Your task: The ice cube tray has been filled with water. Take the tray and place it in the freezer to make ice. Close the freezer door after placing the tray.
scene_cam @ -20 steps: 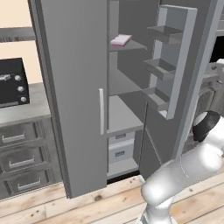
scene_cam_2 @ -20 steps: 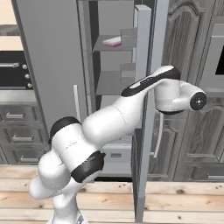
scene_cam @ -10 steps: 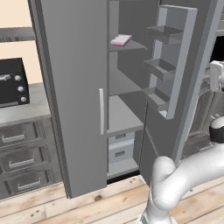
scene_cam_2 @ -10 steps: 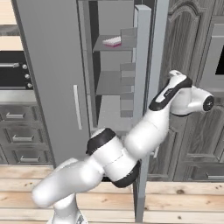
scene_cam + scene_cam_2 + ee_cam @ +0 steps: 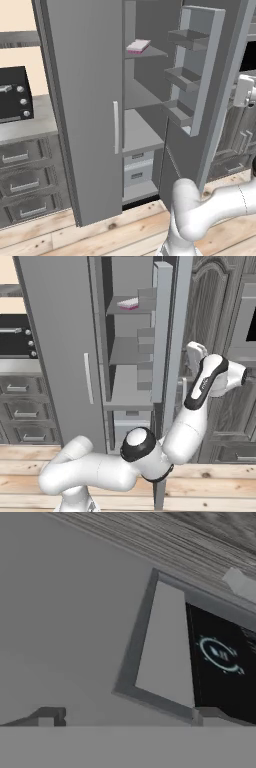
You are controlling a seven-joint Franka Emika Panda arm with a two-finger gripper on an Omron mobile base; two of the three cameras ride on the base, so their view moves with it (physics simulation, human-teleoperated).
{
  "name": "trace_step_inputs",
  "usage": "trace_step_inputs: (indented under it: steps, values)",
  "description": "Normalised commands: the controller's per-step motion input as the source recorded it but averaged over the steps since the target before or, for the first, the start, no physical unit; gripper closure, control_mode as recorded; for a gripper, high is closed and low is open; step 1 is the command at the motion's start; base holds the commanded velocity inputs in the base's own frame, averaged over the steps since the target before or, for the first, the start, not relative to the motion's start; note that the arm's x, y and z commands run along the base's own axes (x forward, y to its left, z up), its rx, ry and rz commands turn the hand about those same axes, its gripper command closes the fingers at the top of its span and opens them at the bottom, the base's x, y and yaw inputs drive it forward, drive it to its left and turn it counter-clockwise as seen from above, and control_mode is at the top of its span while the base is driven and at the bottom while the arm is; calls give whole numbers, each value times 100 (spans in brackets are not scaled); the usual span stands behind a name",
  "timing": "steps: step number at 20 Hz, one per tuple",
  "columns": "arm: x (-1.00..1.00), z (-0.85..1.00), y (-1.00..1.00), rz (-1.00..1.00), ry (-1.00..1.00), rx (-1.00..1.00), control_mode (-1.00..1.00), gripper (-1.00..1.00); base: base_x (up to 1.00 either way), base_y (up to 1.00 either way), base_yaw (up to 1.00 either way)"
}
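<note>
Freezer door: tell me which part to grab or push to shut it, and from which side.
The freezer door stands wide open, edge-on, with its bins facing the shelves. A handle shows on it, but probably push its flat outer face near the free edge, coming from the arm's right side.

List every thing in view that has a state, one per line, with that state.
ice cube tray: lying flat on the upper shelf inside the freezer, not held.
freezer: left door shut, right side open.
freezer door: swung open, its shelves empty.
pincer: open, holding nothing, close to the door's outer face.
toaster oven: door shut, on the counter.
counter drawers: all shut.
</note>
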Motion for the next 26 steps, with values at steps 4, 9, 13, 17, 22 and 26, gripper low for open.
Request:
trace_step_inputs:
  steps: [4,9,13,17,22,26]
  values:
    - [0,0,79,18,-16,0,-100,-100,0,0,0]
    - [-39,0,95,15,-17,-6,-100,-100,0,0,0]
    - [-17,0,100,11,-12,-10,-100,-100,0,0,0]
    - [15,0,100,3,-12,-9,-100,-100,0,0,0]
    - [30,0,100,0,-11,-10,-100,-100,0,0,0]
    - [57,0,100,0,-11,-6,-100,-100,0,0,0]
